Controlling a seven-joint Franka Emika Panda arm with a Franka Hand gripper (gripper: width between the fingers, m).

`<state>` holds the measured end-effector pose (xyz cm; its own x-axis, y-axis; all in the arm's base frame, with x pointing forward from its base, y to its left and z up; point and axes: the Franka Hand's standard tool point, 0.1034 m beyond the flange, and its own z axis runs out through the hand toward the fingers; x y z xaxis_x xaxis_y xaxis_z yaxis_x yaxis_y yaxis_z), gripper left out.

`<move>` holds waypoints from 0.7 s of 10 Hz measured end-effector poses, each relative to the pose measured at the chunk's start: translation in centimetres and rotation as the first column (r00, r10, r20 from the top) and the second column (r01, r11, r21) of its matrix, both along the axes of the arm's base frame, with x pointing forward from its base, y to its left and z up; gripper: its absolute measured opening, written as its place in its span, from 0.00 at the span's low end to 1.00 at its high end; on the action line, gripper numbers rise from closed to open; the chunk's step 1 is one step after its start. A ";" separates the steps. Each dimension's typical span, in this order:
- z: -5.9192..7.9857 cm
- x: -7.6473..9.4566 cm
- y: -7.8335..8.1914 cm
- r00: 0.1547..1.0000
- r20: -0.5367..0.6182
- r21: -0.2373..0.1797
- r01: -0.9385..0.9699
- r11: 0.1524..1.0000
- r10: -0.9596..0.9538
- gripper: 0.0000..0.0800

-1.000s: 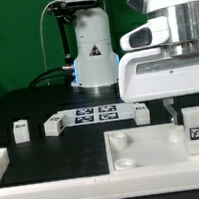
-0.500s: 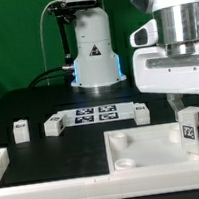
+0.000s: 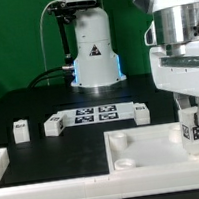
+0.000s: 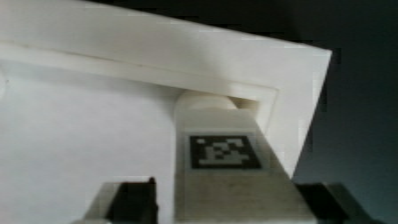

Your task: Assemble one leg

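My gripper [image 3: 191, 113] is shut on the leg [image 3: 193, 131], a small white post with a black-and-white marker on its face. I hold it upright at the near right corner of the large white square tabletop [image 3: 144, 148]. In the wrist view the leg [image 4: 228, 150] runs between my dark fingers [image 4: 134, 200] down to the tabletop's corner [image 4: 107, 110], and its lower end meets the raised rim there. Whether it sits in a hole is hidden.
Three more small white legs [image 3: 21, 129] [image 3: 53, 123] [image 3: 140, 111] lie on the black table around the marker board [image 3: 94, 114]. A white piece [image 3: 0, 160] sits at the exterior view's left edge. The robot base [image 3: 92, 53] stands behind.
The wrist and arm body have turned. The leg stays gripped at nearly the same spot over the tabletop's corner.
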<state>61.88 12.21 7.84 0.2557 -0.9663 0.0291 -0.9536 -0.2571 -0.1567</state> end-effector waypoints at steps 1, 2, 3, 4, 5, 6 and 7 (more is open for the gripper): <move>0.0 0.0 0.1 1.000 0.000 0.002 0.001 1.000 -0.001 0.63; 0.0 0.0 0.2 0.996 0.005 -0.014 -0.090 0.996 0.090 0.63; 0.0 0.1 0.2 0.963 0.004 -0.043 -0.268 0.962 0.269 0.77; 0.1 0.1 0.2 0.913 0.001 -0.068 -0.407 0.911 0.408 0.80; 0.1 0.1 0.2 0.848 -0.007 -0.090 -0.529 0.844 0.530 0.80; 0.1 0.1 0.2 0.770 -0.020 -0.110 -0.636 0.764 0.638 0.81; 0.1 0.2 0.2 0.675 -0.036 -0.130 -0.735 0.666 0.737 0.81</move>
